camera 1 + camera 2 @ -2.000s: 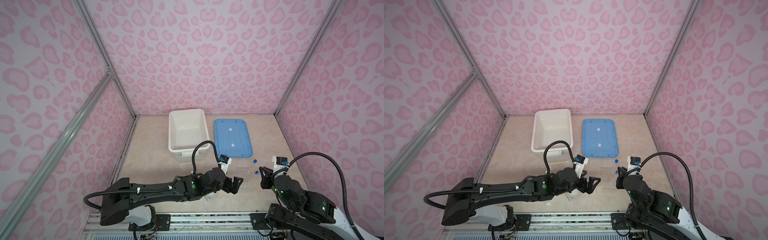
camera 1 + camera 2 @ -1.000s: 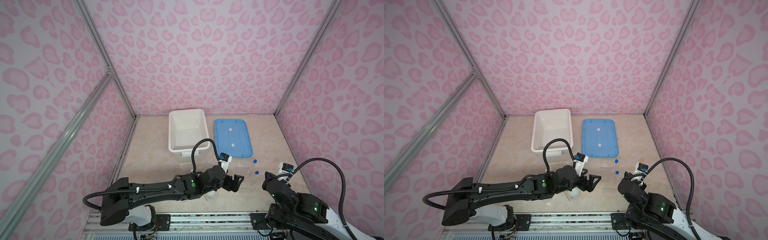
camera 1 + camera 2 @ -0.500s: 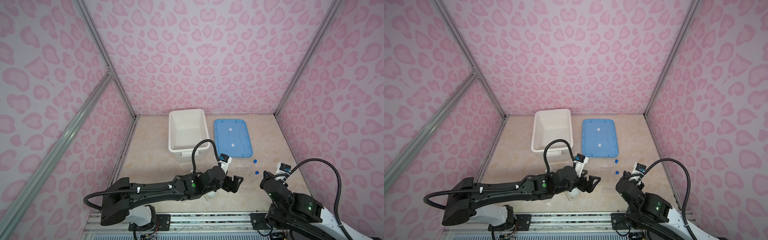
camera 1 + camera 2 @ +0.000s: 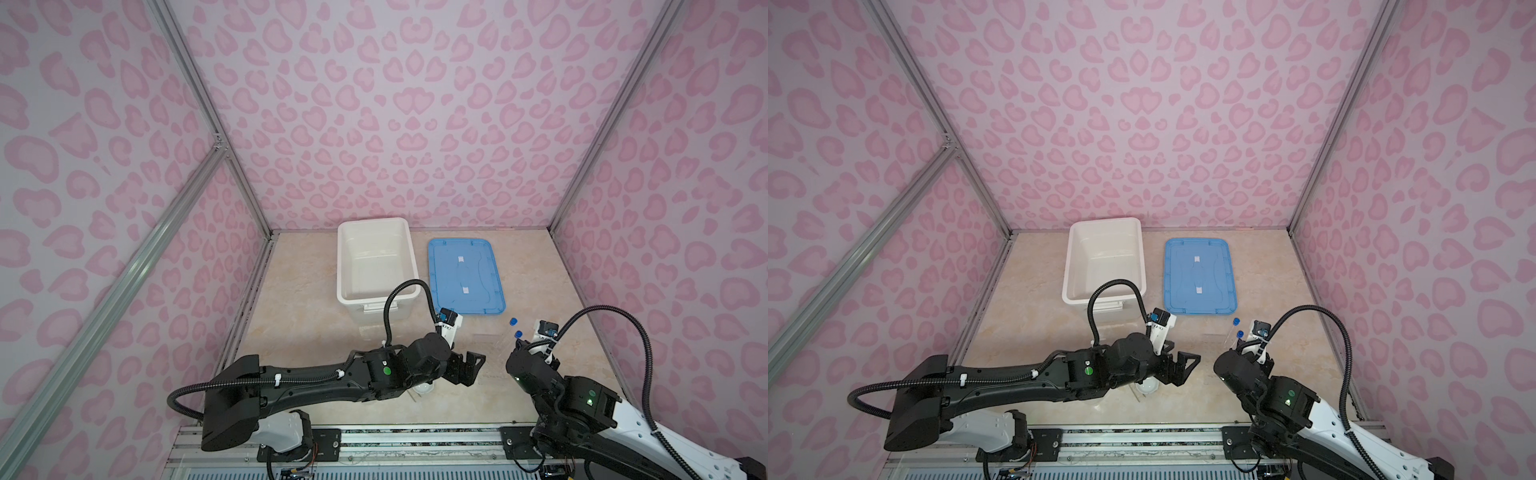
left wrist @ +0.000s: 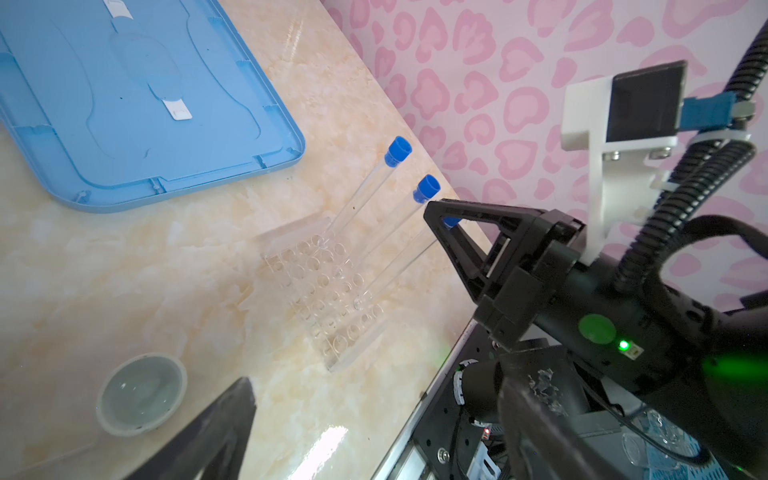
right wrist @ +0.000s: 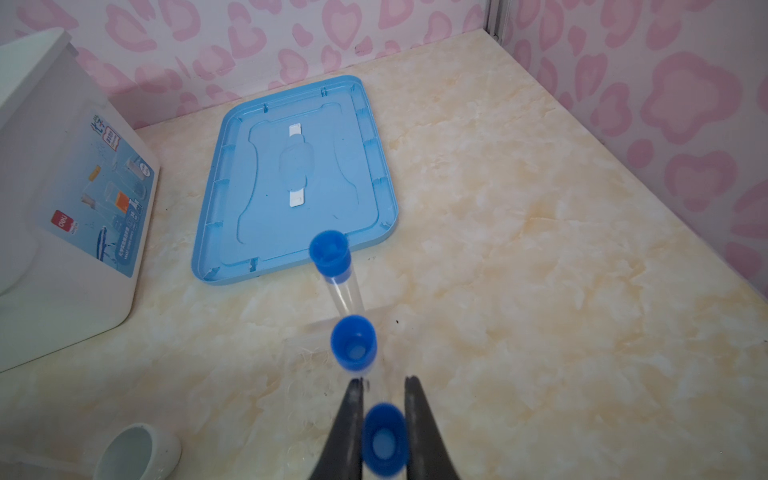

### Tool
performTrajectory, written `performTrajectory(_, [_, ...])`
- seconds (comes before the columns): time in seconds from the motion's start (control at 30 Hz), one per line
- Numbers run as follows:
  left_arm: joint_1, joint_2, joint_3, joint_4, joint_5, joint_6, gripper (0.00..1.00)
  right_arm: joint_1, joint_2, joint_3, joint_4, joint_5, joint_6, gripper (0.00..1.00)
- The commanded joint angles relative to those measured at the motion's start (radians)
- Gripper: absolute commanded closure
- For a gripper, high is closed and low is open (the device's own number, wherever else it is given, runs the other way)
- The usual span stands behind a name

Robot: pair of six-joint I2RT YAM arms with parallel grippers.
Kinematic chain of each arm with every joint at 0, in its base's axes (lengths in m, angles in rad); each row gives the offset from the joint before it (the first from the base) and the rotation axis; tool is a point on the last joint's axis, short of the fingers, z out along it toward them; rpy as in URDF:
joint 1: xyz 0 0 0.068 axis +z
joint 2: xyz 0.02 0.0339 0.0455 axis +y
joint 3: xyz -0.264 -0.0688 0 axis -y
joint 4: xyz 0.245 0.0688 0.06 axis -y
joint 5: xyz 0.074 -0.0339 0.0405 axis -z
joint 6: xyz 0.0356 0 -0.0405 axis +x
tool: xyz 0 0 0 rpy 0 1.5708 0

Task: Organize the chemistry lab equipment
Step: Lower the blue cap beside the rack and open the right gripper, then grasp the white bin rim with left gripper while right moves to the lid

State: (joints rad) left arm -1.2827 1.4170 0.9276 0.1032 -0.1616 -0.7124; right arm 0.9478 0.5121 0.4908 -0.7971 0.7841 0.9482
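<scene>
While the right hand (image 6: 383,382) pinches the third tube (image 6: 384,441), seemingly seated in the rack (image 5: 316,291), and the left hand (image 4: 471,368) hangs spread, a gentle release seems due next.

Clear rack (image 5: 328,286) lies flat just beside the blue lid's (image 5: 124,104) near corner. Long clear blue-capped tubes lean in it, in a row running away from the lid: first tube (image 5: 365,189), middle tube (image 5: 392,226), then last tube (image 6: 384,440), its cap pinched in the right gripper (image 6: 383,380). Small white round dish (image 5: 141,392) sits upright, well apart from the lid, out past the rack.
</scene>
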Motion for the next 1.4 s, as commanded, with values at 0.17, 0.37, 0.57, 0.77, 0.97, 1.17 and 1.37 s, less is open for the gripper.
performTrajectory(0.17, [0.002,0.000,-0.001,0.019,-0.015,0.004,0.07,0.000,-0.034,-0.020,0.022,-0.009,-0.025,0.69])
performTrajectory(0.37, [0.001,-0.001,0.000,0.020,-0.017,0.002,0.07,0.001,-0.037,0.011,0.010,-0.020,-0.026,0.50])
performTrajectory(0.57, [0.003,-0.029,0.022,-0.019,-0.027,0.019,0.07,-0.001,-0.056,0.080,-0.039,-0.017,-0.024,0.40])
performTrajectory(0.77, [0.043,-0.102,0.097,-0.154,-0.052,0.047,0.04,-0.033,-0.047,0.190,-0.010,-0.092,-0.115,0.07])
performTrajectory(0.97, [0.172,-0.231,0.206,-0.387,-0.075,0.079,0.02,-0.206,0.068,0.317,0.096,-0.349,-0.298,0.02])
performTrajectory(1.17, [0.443,-0.270,0.367,-0.692,-0.023,0.129,0.02,-0.261,0.183,0.409,0.188,-0.477,-0.431,0.02])
performTrajectory(1.37, [0.642,-0.162,0.516,-0.910,0.005,0.227,0.01,-0.265,0.344,0.539,0.169,-0.557,-0.534,0.02])
